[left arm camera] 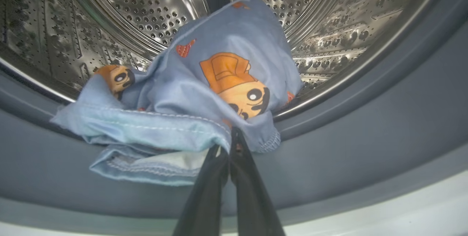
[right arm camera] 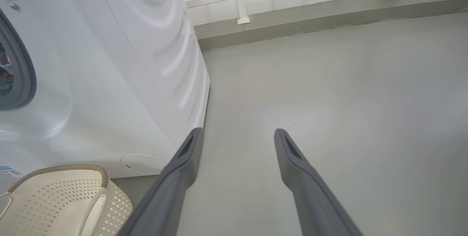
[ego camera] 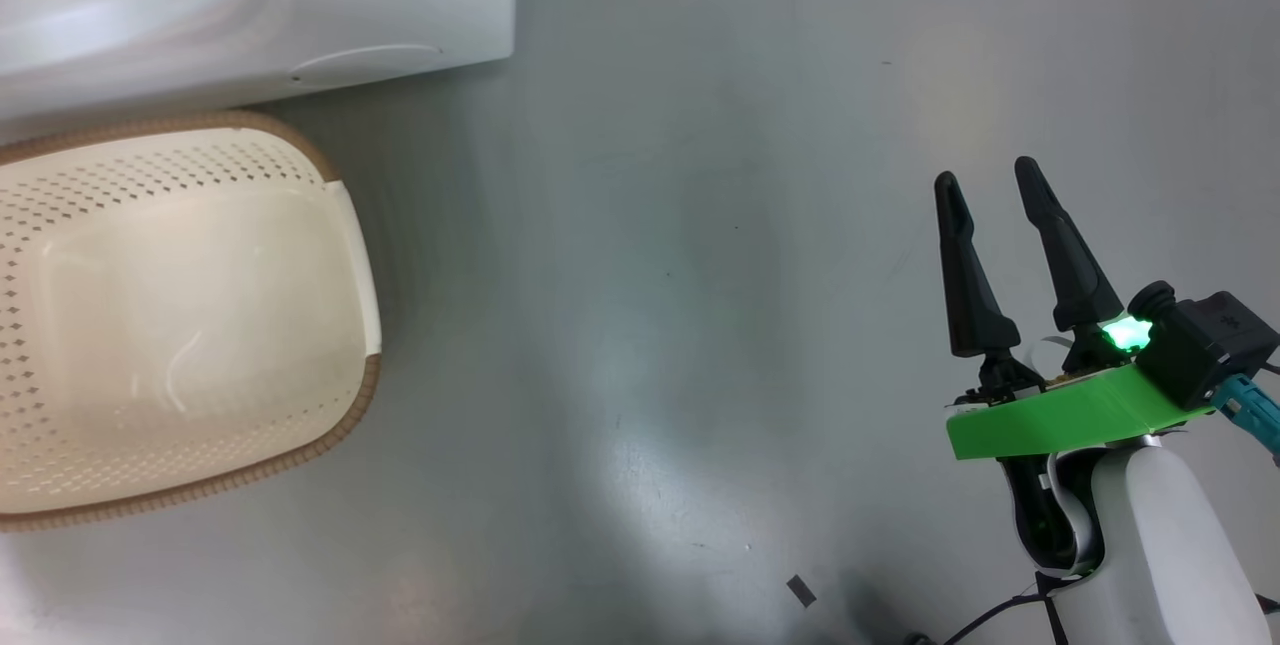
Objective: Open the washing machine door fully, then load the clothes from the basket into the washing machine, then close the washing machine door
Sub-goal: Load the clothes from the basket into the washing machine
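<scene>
The right end effector (ego camera: pixel 986 175) has tapered black fingers (ego camera: pixel 968 275), a green bracket (ego camera: pixel 1060 417) and white forearm (ego camera: pixel 1165 535).

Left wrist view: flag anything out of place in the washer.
The clothes lie bunched across the grey gasket, only partly inside the drum. Closing the door now would likely trap them. The left pincer is shut on their hem.

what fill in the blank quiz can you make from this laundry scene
The basket is ____.
The left gripper is shut on the blue ____.
They lie partly in the washing machine's steel ____.
The right gripper stands ____, holding nothing.
Missing: empty; clothes; drum; open.
</scene>
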`<state>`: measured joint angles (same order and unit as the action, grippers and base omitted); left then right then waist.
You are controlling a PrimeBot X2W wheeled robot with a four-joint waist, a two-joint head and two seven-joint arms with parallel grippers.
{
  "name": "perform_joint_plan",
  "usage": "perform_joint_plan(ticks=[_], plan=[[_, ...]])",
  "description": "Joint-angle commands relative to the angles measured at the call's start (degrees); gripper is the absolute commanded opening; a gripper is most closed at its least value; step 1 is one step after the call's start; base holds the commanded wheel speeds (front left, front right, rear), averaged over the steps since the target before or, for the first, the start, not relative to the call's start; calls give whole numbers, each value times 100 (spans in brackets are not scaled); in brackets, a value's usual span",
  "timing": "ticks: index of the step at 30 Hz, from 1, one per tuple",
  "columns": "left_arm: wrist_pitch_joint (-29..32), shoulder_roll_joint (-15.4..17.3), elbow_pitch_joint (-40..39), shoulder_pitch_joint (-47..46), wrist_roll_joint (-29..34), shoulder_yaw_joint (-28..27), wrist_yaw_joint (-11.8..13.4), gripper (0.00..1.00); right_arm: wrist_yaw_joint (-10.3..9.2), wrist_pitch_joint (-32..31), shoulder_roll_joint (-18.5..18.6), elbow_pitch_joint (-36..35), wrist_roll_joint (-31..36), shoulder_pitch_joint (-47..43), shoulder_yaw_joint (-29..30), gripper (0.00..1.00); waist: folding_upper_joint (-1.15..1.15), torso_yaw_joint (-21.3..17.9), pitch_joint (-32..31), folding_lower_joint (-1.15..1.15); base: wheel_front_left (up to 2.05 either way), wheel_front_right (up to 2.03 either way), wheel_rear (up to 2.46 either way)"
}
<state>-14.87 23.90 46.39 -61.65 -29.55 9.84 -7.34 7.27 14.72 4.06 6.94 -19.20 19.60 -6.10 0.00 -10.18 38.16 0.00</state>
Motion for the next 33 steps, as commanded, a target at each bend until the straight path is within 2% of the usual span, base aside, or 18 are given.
perform_joint_plan(ticks=[1, 12, 16, 20, 24, 32, 33], plan=[[-13, 355, 94, -204, 19, 93, -14, 0, 22, 28, -12, -119, -27, -33, -148, 100, 0, -39, 11, 0, 0, 0, 0], [42, 644, 1153, -1378, -5, 995, -14, 0, 22, 28, -60, -88, -76, -21, -303, 100, 0, -326, 76, 0, 0, 0, 0], [0, 815, 1394, -1816, 138, 1029, 1, 0, 22, 28, -74, -83, -96, -22, -356, 100, 0, -476, 121, 0, 0, 0, 0], [-10, 939, 1109, -2026, 256, 753, 180, 0, 22, 28, -84, -104, -106, -4, -394, 100, 0, -588, 199, 0, 0, 0, 0], [-11, 897, 1181, -1861, 447, 744, 148, 0, 22, 28, -93, -105, -105, -18, -401, 100, 0, -633, 219, 0, 0, 0, 0], [77, 695, 2164, -2008, 517, 1007, 38, 0, 22, 28, -108, -75, -95, -60, -416, 100, 0, -573, 165, 0, 0, 0, 0], [174, 672, 2273, -2035, 507, 1036, 29, 3, 22, 28, -109, -70, -96, -58, -419, 100, 0, -562, 152, 0, 0, 0, 0]])
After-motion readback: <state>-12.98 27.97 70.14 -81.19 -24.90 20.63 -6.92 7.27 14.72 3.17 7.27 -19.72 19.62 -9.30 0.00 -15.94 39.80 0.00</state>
